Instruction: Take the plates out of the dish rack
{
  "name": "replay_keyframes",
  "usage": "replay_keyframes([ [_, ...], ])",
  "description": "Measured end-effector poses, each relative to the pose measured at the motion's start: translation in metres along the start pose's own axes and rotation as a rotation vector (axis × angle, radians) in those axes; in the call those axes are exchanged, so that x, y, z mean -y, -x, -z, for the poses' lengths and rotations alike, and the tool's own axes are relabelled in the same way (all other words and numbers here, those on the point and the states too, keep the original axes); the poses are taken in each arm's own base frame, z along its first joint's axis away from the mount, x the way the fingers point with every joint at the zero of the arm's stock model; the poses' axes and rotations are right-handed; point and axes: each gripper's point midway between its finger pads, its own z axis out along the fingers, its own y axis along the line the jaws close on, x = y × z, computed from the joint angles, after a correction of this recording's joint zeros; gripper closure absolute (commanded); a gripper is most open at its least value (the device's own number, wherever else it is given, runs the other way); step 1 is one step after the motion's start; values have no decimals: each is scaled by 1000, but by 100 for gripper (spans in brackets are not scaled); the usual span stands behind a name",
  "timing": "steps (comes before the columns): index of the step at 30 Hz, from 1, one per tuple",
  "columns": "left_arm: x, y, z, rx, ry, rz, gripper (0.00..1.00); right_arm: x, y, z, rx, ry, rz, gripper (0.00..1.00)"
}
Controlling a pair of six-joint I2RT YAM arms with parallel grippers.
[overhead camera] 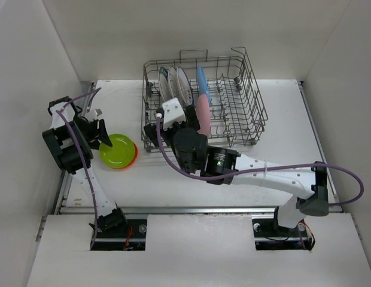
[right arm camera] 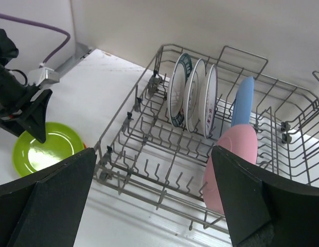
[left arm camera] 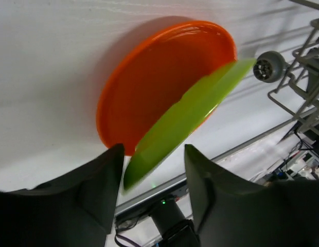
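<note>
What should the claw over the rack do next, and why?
Probably lower the right claw onto the top edge of the pink plate and close on it. The claw is open and hangs above the dish rack. The pink plate stands on edge closest to it, in front of the light blue plate.

Overhead, 2 wrist views; shared dish rack (overhead camera: pixel 258 109)
</note>
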Motion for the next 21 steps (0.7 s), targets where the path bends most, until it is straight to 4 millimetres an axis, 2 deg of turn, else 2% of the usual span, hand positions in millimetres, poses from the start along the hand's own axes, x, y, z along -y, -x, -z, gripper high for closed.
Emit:
replay_keyframes([
  [3, -4, -5, -7, -38, 17, -8, 41, 1, -4, 0, -9, -6, 2, 0],
  [8, -10, -12, -6, -71, 52, -29, 37, 5, -7, -4, -20, -27, -58, 0],
  [11, -14, -14, -5, -85, 73, -43, 33, 16, -13, -12, -64, -42, -116, 0],
  [13, -15, -16, -5, -97, 80, -61, 30, 27, -15, -27, -101, -8, -199, 0],
  [15, -16, -19, -4, -109, 85, -84, 28, 48, -17, -48, -131, 9, -301, 0],
  [19, -11, -22, -6, -136, 80, -141, 28, 96, -40, -75, -223, -16, -426, 2],
  [21, -9, -22, -7, -142, 76, -160, 28, 109, -53, -79, -279, -14, -470, 7],
])
